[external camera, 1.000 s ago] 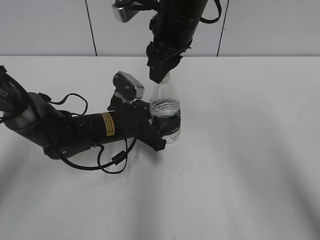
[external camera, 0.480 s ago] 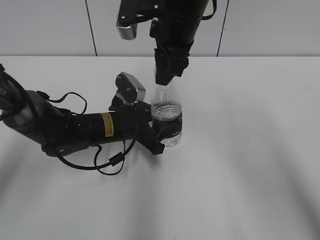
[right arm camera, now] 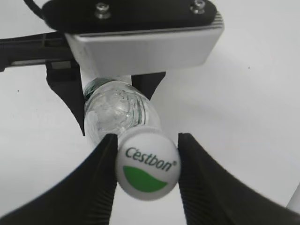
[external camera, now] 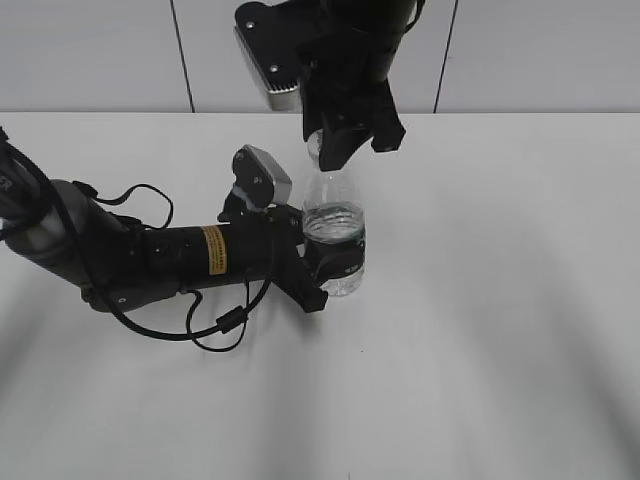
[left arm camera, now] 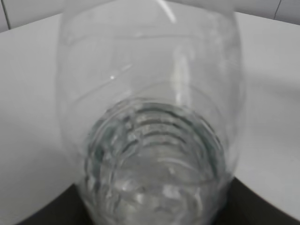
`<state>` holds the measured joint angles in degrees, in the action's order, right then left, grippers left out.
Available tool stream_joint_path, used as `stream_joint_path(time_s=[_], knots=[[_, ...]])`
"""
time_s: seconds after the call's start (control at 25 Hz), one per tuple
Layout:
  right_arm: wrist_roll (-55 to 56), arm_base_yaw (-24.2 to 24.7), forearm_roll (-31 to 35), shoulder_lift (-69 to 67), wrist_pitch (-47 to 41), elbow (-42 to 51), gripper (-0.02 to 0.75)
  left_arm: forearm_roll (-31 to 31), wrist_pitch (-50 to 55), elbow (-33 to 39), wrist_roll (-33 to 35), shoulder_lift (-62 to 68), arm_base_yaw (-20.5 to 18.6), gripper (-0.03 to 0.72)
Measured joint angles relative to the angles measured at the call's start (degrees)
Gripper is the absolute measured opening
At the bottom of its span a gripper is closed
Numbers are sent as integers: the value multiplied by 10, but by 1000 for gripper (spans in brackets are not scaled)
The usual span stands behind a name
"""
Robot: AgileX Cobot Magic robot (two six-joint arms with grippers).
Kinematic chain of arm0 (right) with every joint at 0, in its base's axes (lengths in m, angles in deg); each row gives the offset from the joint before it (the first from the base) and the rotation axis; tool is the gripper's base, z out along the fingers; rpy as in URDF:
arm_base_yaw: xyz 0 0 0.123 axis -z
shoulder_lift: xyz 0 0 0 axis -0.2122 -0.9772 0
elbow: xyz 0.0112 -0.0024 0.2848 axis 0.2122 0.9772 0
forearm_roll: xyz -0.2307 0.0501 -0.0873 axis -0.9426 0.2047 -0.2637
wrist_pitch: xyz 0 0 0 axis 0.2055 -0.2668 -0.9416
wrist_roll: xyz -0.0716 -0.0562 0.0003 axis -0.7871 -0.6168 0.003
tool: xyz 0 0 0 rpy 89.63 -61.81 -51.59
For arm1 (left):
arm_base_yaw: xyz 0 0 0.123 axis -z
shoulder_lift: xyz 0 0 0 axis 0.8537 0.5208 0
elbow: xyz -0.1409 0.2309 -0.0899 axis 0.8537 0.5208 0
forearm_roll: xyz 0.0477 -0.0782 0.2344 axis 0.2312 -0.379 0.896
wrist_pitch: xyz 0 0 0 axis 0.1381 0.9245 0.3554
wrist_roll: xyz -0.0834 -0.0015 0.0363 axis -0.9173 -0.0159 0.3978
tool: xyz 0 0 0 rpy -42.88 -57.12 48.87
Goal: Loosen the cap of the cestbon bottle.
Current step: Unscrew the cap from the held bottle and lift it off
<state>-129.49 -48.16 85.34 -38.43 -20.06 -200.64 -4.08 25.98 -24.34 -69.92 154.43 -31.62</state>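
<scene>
Since the earlier frames the right arm had turned about its wrist over the bottle, so its silver camera block swung from 10 o'clock toward the front and its fingers came round the cap.

The white table (external camera: 520, 300) carried everything. The left arm lay low across it from 9 o'clock, reaching toward the centre, where the left gripper (external camera: 335, 262) had its fingers closed on the lower body of the cestbon bottle (external camera: 334, 225), over the dark label band. The left wrist view showed the clear ribbed bottle (left arm camera: 150, 140) filling the picture, dark finger tips just visible at both bottom corners, touching its sides. The bottle stood upright near the table's centre, water partway up it.

The right arm came down from 12 o'clock, and the right gripper (right arm camera: 146, 154) sat at the bottle's top. In the right wrist view its two black fingers (right arm camera: 101, 178) flanked the cap (right arm camera: 147, 165) at 9 and 3 o'clock, the left touching its rim; whether the other touched could not be told. The cap's lettering and green mark faced the camera.
</scene>
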Motion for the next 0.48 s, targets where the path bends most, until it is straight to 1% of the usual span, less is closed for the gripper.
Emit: stream_joint_path(time_s=[0.16,0.48], knots=[[-33,0,1,0,-2,0,302,4,0,0,0,0,0,349],[-40,0,1,6,-2,2,303,10,0,0,-1,-1,-1,349]])
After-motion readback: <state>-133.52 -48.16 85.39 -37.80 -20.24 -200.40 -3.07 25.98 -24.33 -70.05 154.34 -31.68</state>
